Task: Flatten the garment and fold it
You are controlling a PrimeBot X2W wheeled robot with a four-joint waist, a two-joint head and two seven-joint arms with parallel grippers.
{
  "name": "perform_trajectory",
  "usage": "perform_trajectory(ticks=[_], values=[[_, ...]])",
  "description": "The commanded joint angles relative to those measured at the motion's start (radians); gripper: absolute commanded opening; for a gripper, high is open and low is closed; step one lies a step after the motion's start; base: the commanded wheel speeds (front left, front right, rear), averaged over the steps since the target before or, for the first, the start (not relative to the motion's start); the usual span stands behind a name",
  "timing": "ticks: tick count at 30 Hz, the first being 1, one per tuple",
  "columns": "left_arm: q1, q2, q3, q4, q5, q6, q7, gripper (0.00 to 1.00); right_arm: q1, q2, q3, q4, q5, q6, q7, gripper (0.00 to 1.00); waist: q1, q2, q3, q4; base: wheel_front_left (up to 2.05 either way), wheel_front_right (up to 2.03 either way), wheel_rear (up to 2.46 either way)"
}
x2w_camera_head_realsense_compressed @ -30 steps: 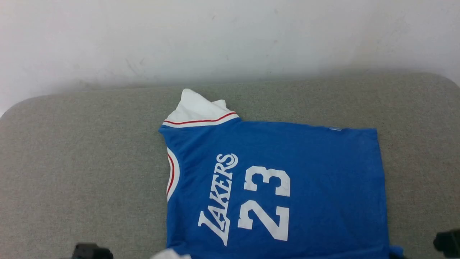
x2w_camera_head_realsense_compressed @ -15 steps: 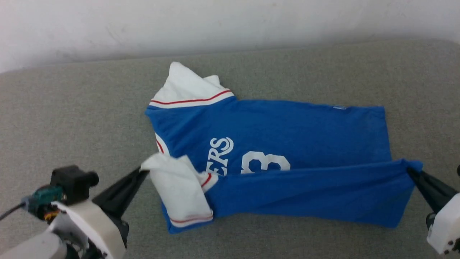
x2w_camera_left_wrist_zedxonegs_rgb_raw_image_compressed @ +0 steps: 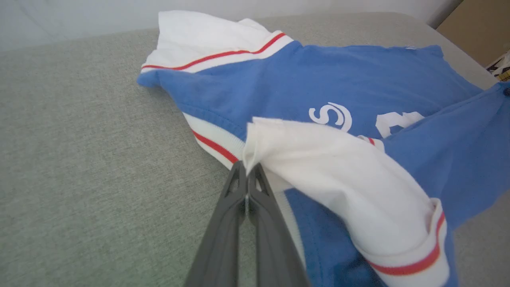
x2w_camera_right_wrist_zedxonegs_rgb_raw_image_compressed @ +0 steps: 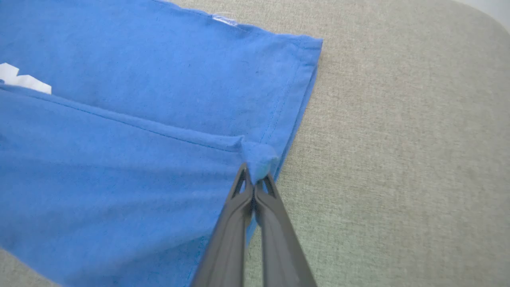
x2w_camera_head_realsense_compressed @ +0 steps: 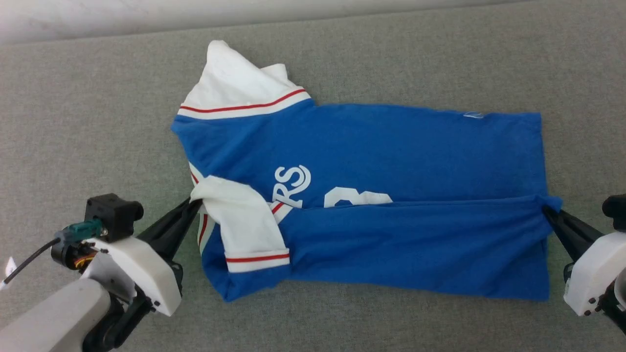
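Observation:
The royal-blue garment (x2w_camera_head_realsense_compressed: 391,146) lies sideways on the grey cushion, collar to the left, hem to the right. Its near half is folded over the far half, covering most of the white lettering and number. My left gripper (x2w_camera_head_realsense_compressed: 193,203) is shut on the tip of the near white sleeve (x2w_camera_head_realsense_compressed: 239,220), seen also in the left wrist view (x2w_camera_left_wrist_zedxonegs_rgb_raw_image_compressed: 248,169) with the sleeve (x2w_camera_left_wrist_zedxonegs_rgb_raw_image_compressed: 338,171) draped over the blue body. My right gripper (x2w_camera_head_realsense_compressed: 547,211) is shut on the near hem corner (x2w_camera_right_wrist_zedxonegs_rgb_raw_image_compressed: 259,159), pinched between its fingertips (x2w_camera_right_wrist_zedxonegs_rgb_raw_image_compressed: 252,181). The far white sleeve (x2w_camera_head_realsense_compressed: 230,83) lies flat.
The grey fabric cushion (x2w_camera_head_realsense_compressed: 98,122) carries the shirt, with bare room to the left, right and front. A pale wall (x2w_camera_head_realsense_compressed: 98,19) runs along its far edge. A tan surface (x2w_camera_left_wrist_zedxonegs_rgb_raw_image_compressed: 482,28) stands beyond the cushion's rounded corner in the left wrist view.
The head camera has tilted down. Both grippers came into view holding the near sleeve and hem corner, and carried the near edge away from me over the chest print.

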Motion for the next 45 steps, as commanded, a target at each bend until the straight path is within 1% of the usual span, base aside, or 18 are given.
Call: perform_trajectory(ticks=[1,6,7,8,9,10,16,19,21,24,26,28,30,33,35,37,41,45], values=[[-0.02,-0.013,-0.001,0.015,0.005,-0.005,-0.001,0.0,-0.015,0.003,0.004,0.011,-0.004,-0.001,-0.007,0.0,-0.0003,0.0,0.018,0.0,0.0,0.0,0.0],[-0.039,-0.052,-0.012,0.08,0.008,-0.011,0.003,0.0,-0.033,0.009,0.016,0.048,0.0,-0.001,-0.017,0.0,-0.0003,0.0,0.024,0.005,0.0,0.0,0.0],[-0.044,-0.058,-0.012,0.093,0.01,-0.011,0.003,0.19,-0.036,0.009,0.017,0.053,0.001,-0.001,-0.018,0.0,-0.0003,0.0,0.024,0.007,0.0,0.0,0.0],[-0.049,-0.065,-0.012,0.105,0.011,-0.009,0.002,0.51,-0.038,0.011,0.018,0.059,0.002,-0.001,-0.019,0.12,-0.0003,0.0,0.024,0.007,0.0,0.0,0.0],[-0.053,-0.072,-0.01,0.116,0.01,-0.006,-0.001,1.0,-0.042,0.013,0.02,0.063,0.003,-0.001,-0.021,0.34,-0.0003,0.0,0.023,0.008,0.0,0.0,0.0],[-0.056,-0.079,-0.007,0.126,0.007,-0.006,-0.005,1.0,-0.045,0.015,0.023,0.066,0.004,-0.001,-0.026,1.0,-0.0003,0.0,0.02,0.008,0.0,0.0,0.0],[-0.031,-0.104,0.029,0.15,-0.025,0.006,-0.069,1.0,-0.043,0.028,0.019,0.057,0.001,-0.001,-0.07,1.0,-0.0003,0.0,-0.043,0.008,0.0,0.0,0.0],[0.012,-0.098,0.054,0.12,-0.03,0.034,-0.103,1.0,-0.011,0.048,-0.018,0.023,-0.005,-0.001,-0.104,1.0,-0.0003,0.0,-0.094,0.014,0.0,0.0,0.0],[0.054,-0.093,0.079,0.081,-0.023,0.072,-0.122,1.0,0.021,0.07,-0.058,-0.011,-0.026,-0.001,-0.136,1.0,-0.0003,0.0,-0.125,0.019,0.0,0.0,0.0],[0.13,-0.099,0.142,0.015,0.016,0.15,-0.137,1.0,0.084,0.139,-0.14,-0.067,-0.081,-0.001,-0.196,1.0,-0.0003,0.0,-0.17,0.032,0.0,0.0,0.0],[0.196,-0.126,0.219,-0.046,0.069,0.21,-0.138,1.0,0.133,0.185,-0.179,-0.105,-0.134,-0.001,-0.227,1.0,-0.0003,0.0,-0.194,0.041,0.0,0.0,0.0],[0.282,-0.17,0.298,-0.109,0.127,0.26,-0.139,1.0,0.179,0.245,-0.22,-0.139,-0.185,-0.001,-0.26,1.0,-0.0003,0.0,-0.215,0.049,0.0,0.0,0.0],[0.373,-0.21,0.367,-0.159,0.194,0.296,-0.139,1.0,0.22,0.304,-0.245,-0.169,-0.232,-0.001,-0.289,1.0,-0.0003,0.0,-0.233,0.054,0.0,0.0,0.0],[0.495,-0.256,0.439,-0.202,0.307,0.332,-0.139,1.0,0.27,0.384,-0.265,-0.202,-0.302,-0.001,-0.331,1.0,-0.0003,0.0,-0.253,0.059,0.0,0.0,0.0],[0.567,-0.303,0.481,-0.221,0.356,0.343,-0.139,1.0,0.3,0.421,-0.263,-0.213,-0.343,-0.001,-0.352,1.0,-0.0003,0.0,-0.264,0.062,0.0,0.0,0.0],[0.633,-0.348,0.515,-0.231,0.395,0.341,-0.139,1.0,0.325,0.446,-0.259,-0.215,-0.371,-0.001,-0.371,1.0,-0.0003,0.0,-0.276,0.063,0.0,0.0,0.0],[0.722,-0.427,0.561,-0.226,0.437,0.314,-0.139,1.0,0.36,0.472,-0.255,-0.205,-0.386,-0.001,-0.392,1.0,-0.0003,0.0,-0.294,0.065,0.0,0.0,0.0],[0.748,-0.455,0.59,-0.203,0.466,0.276,-0.139,1.0,0.37,0.478,-0.254,-0.202,-0.391,-0.001,-0.396,1.0,-0.0003,0.0,-0.307,0.063,0.0,0.0,0.0]])
